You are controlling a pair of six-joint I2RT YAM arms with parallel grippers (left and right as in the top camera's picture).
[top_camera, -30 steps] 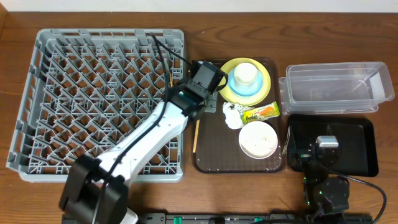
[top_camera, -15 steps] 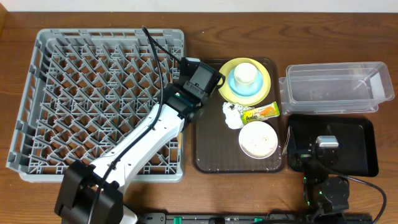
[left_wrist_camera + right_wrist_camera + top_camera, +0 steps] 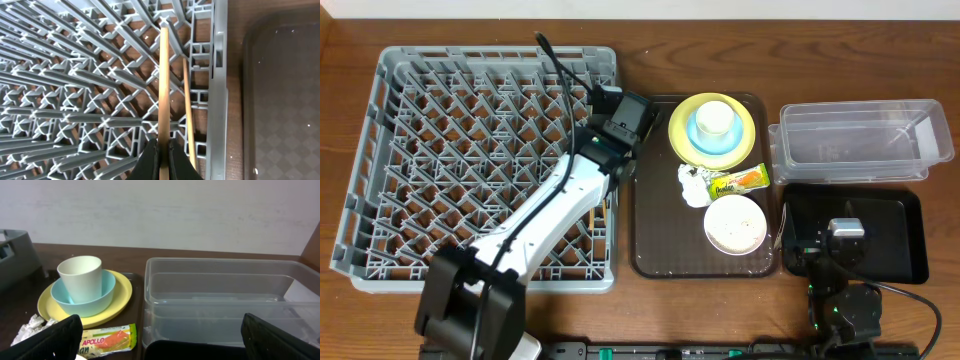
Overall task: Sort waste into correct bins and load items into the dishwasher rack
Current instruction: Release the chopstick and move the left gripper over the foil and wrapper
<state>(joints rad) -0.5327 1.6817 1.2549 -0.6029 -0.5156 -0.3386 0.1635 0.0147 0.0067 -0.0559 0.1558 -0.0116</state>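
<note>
Desk point(image 3: 680, 310): dark brown wood, matt. A pale, plain wall point(image 3: 160, 210) runs behind its far edge.

Left end of the desk: the dishwasher rack point(image 3: 420, 150), grey, pegs in a lattice, wood showing through the gaps. The left arm reaches diagonally across it from the desk's near edge to the rack's far right corner.

Left gripper point(image 3: 160, 150): jaws clamped on a wooden chopstick point(image 3: 163, 90), which points lengthwise over the lattice beside the rack's right edge. Whether its far tip touches a peg is hard to tell from the wrist view. The second chopstick point(image 3: 187, 110) lies just beside it, down among the pegs along the same edge.

Mid-desk, just right of the rack: the brown serving tray point(image 3: 655, 240).
- Far right corner: yellow plate point(image 3: 680, 125), with the light blue bowl point(image 3: 695, 137) on it and the white cup point(image 3: 715, 118) upright in the bowl.
- Mid-tray: crumpled tissue point(image 3: 692, 185), with the snack wrapper point(image 3: 738, 180) touching it.
- Toward the near right corner: white bowl point(image 3: 708, 223).

Right end of the desk: clear tub point(image 3: 855, 105) toward the far edge, black tray point(image 3: 905, 250) just in front of it.

Right gripper point(image 3: 840, 232): sits over the black tray with its fingers point(image 3: 45, 340) spread wide, grasping nothing, and faces the tub and plate.
</note>
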